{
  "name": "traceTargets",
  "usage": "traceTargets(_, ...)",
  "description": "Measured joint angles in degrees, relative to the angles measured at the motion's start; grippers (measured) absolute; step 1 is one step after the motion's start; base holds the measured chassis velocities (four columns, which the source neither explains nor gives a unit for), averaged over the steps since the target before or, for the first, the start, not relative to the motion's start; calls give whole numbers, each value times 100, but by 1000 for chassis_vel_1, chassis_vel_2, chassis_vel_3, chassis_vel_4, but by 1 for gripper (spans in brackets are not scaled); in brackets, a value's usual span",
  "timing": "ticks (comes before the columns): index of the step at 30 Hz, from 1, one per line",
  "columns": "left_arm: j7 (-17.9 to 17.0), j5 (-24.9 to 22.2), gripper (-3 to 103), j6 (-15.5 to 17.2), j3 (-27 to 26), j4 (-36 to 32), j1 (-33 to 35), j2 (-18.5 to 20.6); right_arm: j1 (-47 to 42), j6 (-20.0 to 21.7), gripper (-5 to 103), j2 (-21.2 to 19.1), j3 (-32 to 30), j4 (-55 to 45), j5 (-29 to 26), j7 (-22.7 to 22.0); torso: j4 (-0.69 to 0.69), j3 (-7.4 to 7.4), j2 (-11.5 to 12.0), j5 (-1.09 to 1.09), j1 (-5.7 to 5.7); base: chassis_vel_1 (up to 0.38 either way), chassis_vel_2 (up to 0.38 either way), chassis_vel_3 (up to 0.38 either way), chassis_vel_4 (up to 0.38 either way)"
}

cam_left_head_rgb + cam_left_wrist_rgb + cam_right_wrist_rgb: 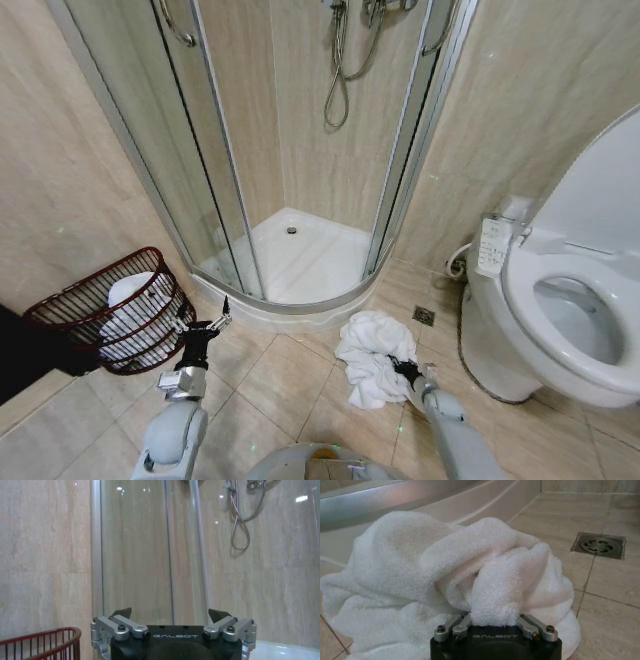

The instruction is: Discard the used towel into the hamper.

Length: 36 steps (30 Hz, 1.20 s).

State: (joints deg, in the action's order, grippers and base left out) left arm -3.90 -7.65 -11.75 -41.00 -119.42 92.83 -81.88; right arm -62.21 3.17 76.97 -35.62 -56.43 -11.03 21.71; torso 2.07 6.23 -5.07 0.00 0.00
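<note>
The used towel, white and crumpled, lies on the tiled floor in front of the shower. My right gripper is low at the towel's right edge, shut on a fold of it. In the right wrist view that fold of the towel rises from between the jaws of the right gripper and hides the fingertips. The hamper, dark reddish-brown wire, stands at the left wall with white cloth inside. My left gripper hovers just right of the hamper, open and holding nothing. In the left wrist view the left gripper faces the shower glass, with the hamper rim beside it.
A curved glass shower enclosure with a white tray stands straight ahead. A toilet with its lid up fills the right side, a control panel on its flank. A floor drain lies right of the towel.
</note>
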Motion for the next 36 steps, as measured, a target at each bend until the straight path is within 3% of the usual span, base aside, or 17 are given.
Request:
traceTargets(7, -6, -60, 100, 8, 3, -53, 18, -4, -24, -38, 20, -13, -4, -13, 5, -3, 1, 0, 0, 1, 0, 0, 0, 0, 0)
traceTargets(12, -7, -187, 100, -65, 17, -121, 34, 18, -102, -349, 20, -30, 41, -110, 98, -220, 0, 1, 0, 3, 0, 0, 0, 0, 0)
traceTargets(15, -7, -212, 100, -106, 17, -138, 39, 44, -267, -1008, 20, 38, 79, -515, 543, -1033, 0, 1, 1, 2, 0, 0, 0, 0, 0)
traceTargets(16, -7, -212, 100, -106, 17, -138, 39, 44, -267, -1008, 20, 38, 79, -515, 543, -1033, 0, 1, 1, 2, 0, 0, 0, 0, 0)
traceTargets(18, -3, -221, 100, -184, 45, -134, 36, 41, -466, -1604, 20, 130, 90, -952, 1144, -1699, 0, 1, 1, 4, 0, 0, 0, 0, 0)
traceTargets(20, -2, -221, 100, -190, 49, -134, 36, 39, -498, -1687, 20, 135, 97, -1031, 1201, -1773, 0, 1, 1, 4, 0, 0, 0, 0, 0)
traceTargets(23, 4, -222, 100, -214, 63, -127, 41, 14, -847, -2176, 20, 235, 96, -1846, 1439, -2018, 0, 1, 1, 4, 0, 0, 0, 0, 0)
traceTargets(29, 5, -241, 100, -263, 41, -134, 57, 12, -1365, -2125, 20, 291, 19, -3265, 1485, -2069, -2, 1, 1, 2, 0, 0, 0, 0, 0)
traceTargets(31, 3, -273, 100, -280, 31, -153, 67, 2, -1665, -1851, 20, 264, -29, -4210, 1478, -2063, 0, 0, 1, -2, 0, 0, 0, 0, 0)
traceTargets(34, -2, -297, 100, -283, 29, -161, 82, -8, -1832, -1542, 20, 228, -35, -4807, 1382, -2052, 1, 0, 1, 2, 0, 0, 0, 0, 0)
traceTargets(36, -10, -333, 100, -305, 29, -171, 77, -24, -2053, -993, 20, 170, -74, -5764, 1106, -1991, 0, 0, 0, -7, 0, 0, 0, 0, 0)
